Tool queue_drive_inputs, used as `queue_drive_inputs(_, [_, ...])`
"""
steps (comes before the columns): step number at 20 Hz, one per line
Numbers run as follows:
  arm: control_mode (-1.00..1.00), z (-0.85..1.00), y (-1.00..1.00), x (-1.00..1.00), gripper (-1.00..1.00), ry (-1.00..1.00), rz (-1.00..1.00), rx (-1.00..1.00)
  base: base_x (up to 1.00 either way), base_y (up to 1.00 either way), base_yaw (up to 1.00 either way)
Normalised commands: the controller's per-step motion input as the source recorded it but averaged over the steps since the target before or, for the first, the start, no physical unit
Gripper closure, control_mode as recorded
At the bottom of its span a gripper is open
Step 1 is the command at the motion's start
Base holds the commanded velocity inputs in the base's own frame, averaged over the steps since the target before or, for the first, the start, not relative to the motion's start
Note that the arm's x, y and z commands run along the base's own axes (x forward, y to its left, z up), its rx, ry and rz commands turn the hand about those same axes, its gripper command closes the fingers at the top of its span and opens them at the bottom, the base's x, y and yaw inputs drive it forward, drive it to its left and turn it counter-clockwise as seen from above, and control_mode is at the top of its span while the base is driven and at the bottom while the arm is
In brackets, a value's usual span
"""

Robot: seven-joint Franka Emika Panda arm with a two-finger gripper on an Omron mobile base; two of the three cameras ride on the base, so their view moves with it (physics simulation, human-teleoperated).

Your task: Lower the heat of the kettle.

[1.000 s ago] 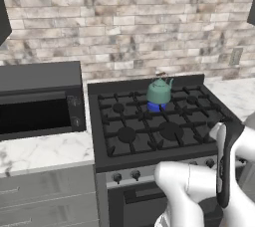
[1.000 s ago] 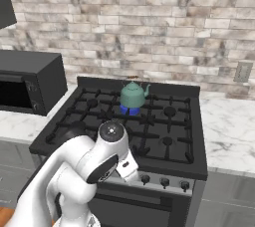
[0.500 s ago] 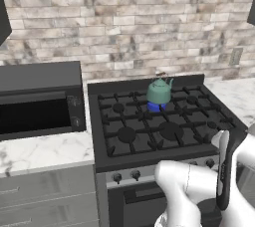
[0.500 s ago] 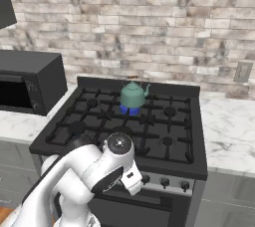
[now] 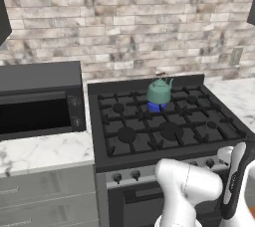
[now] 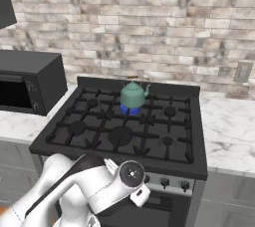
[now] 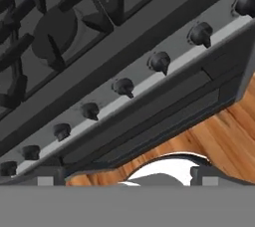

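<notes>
Straight ahead of you sits a black gas stove (image 5: 164,131) set between marble counters, against a stone-brick wall. The kettle (image 5: 159,91), small, rounded and teal-green, stands on a burner in the back row of the cooktop, near the middle of the rear edge, with blue flame (image 5: 156,106) showing under it. From the right base view the kettle (image 6: 132,94) appears in the same spot, spout pointing right.

Along the stove's front edge runs a row of dark control knobs (image 7: 160,62) (the hand view looks at them from close up and at a tilt, with wooden floor (image 7: 219,136) below). The gripper (image 7: 122,177) hangs low before that front panel, touching nothing; just the very tips of its fingers (image 7: 46,179) show, standing wide apart with nothing between them.

A black microwave (image 5: 40,100) rests on the left counter (image 5: 45,151), well apart from the kettle.
</notes>
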Motion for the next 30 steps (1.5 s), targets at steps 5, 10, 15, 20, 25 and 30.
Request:
queue_drive_inputs(5, [-1.0, -0.31, 0.0, 0.05, -1.0, -0.16, 0.14, 0.0, 0.0, 0.0, 0.0])
queue_drive_inputs(10, [-1.0, -0.2, -0.04, 0.06, -1.0, -0.2, 0.04, 0.0, 0.0, 0.0, 0.0])
queue_drive_inputs(15, [-1.0, -0.2, -0.03, 0.05, -1.0, -0.27, 0.0, 0.0, 0.0, 0.0, 0.0])
queue_drive_inputs(20, [-1.0, -0.19, -0.22, 0.11, -1.0, -0.14, 0.0, 0.0, 0.0, 0.0, 0.0])
queue_drive_inputs(25, [-1.0, -0.16, -0.15, 0.2, -1.0, -0.04, -0.07, 0.0, 0.0, 0.0, 0.0])
queue_drive_inputs(30, [-1.0, -0.11, -0.2, 0.2, -1.0, 0.0, -0.04, 0.0, 0.0, 0.0, 0.0])
